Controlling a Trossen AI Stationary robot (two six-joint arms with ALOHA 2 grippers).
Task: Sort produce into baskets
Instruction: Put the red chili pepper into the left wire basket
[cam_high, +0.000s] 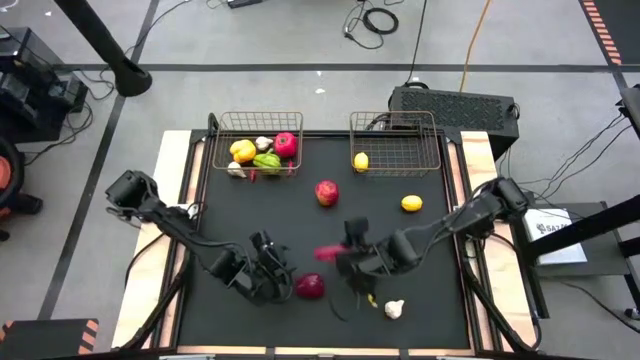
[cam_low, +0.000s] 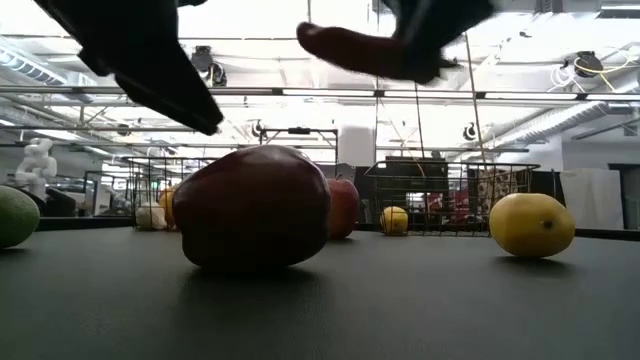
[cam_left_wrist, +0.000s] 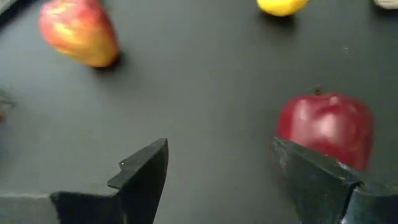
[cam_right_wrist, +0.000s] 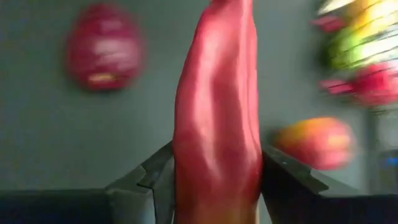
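Red chilli (cam_right_wrist: 217, 124), long, smooth and glossy, sits clamped between the right gripper's (cam_high: 345, 252) dark fingers, lifted above the black table (cam_high: 430, 290) near its middle. Left gripper (cam_high: 275, 285), fingers apart, hovers beside a dark red apple (cam_high: 310, 287).

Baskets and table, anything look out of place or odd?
Nothing is damaged or spilled. The left basket holds several pieces, the right basket one lemon. The right hand grips a red chilli above the table.
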